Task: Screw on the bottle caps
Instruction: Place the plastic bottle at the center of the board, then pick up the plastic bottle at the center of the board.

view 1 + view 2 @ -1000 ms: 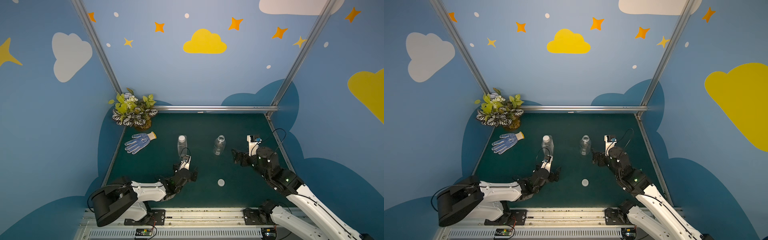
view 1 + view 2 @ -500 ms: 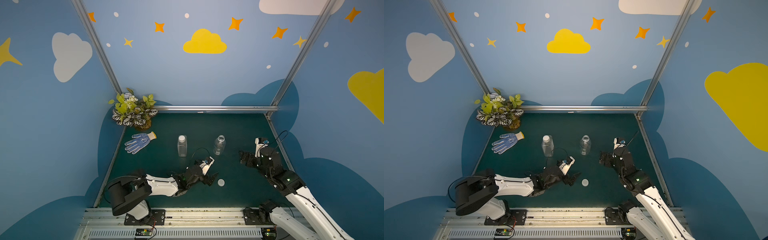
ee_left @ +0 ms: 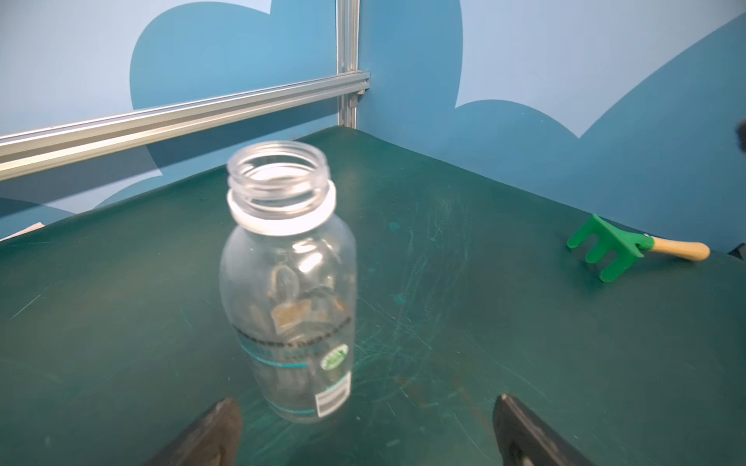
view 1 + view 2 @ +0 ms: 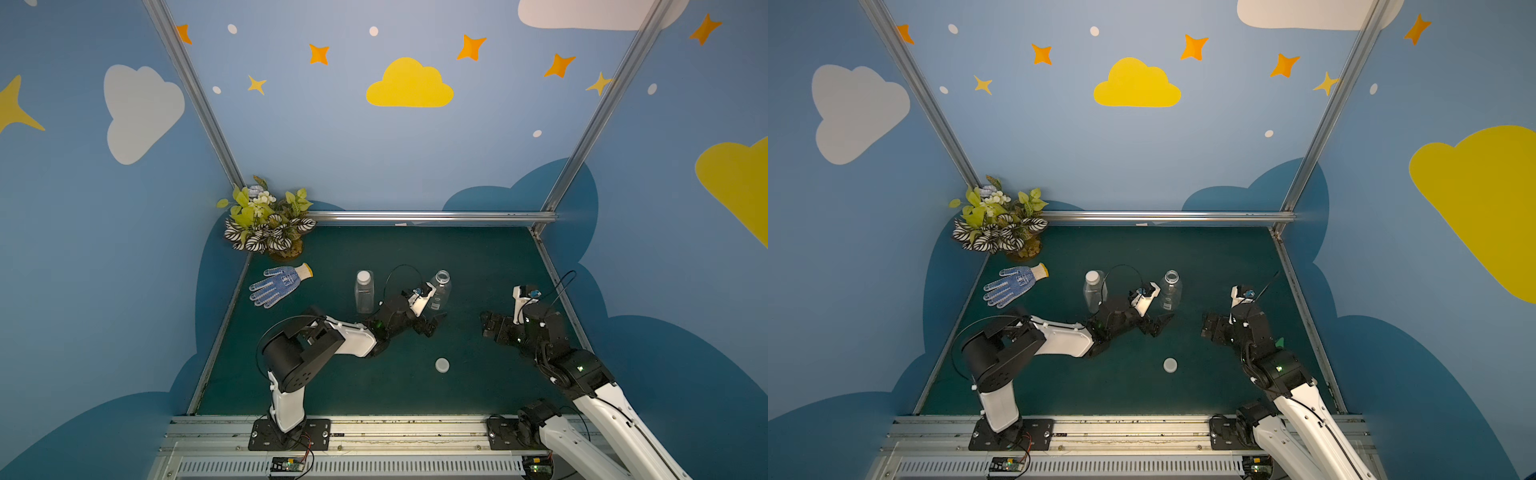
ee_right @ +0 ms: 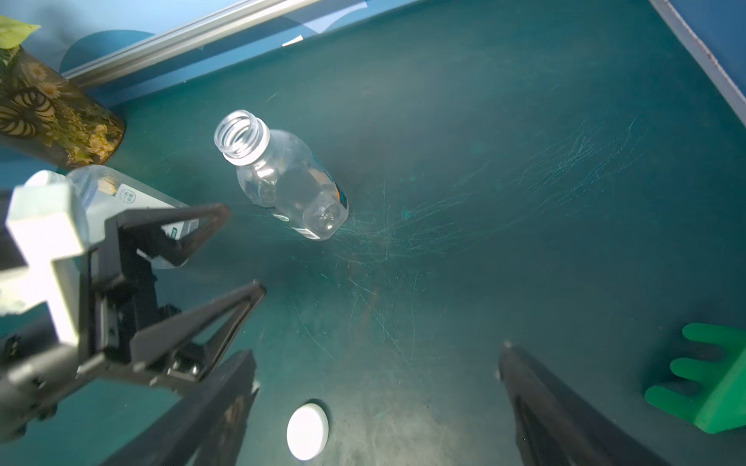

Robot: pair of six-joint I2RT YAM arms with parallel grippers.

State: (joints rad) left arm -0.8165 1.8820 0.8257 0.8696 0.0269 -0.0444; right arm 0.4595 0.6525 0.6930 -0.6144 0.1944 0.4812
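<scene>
On the green table (image 4: pixel 478 257), the round bottle (image 4: pixel 441 286) is seen upright and uncapped, just beyond the left gripper (image 4: pixel 434 324), whose fingers are held wide apart (clear of the bottle). The rectangular bottle (image 4: pixel 364 293) stands nearby, a white cap (image 4: pixel 363 275) seated on its neck. A loose cap (image 4: pixel 442 365) lies nearer the front edge. The right gripper (image 4: pixel 487 326) is likewise spread wide, well apart from both bottles.
</scene>
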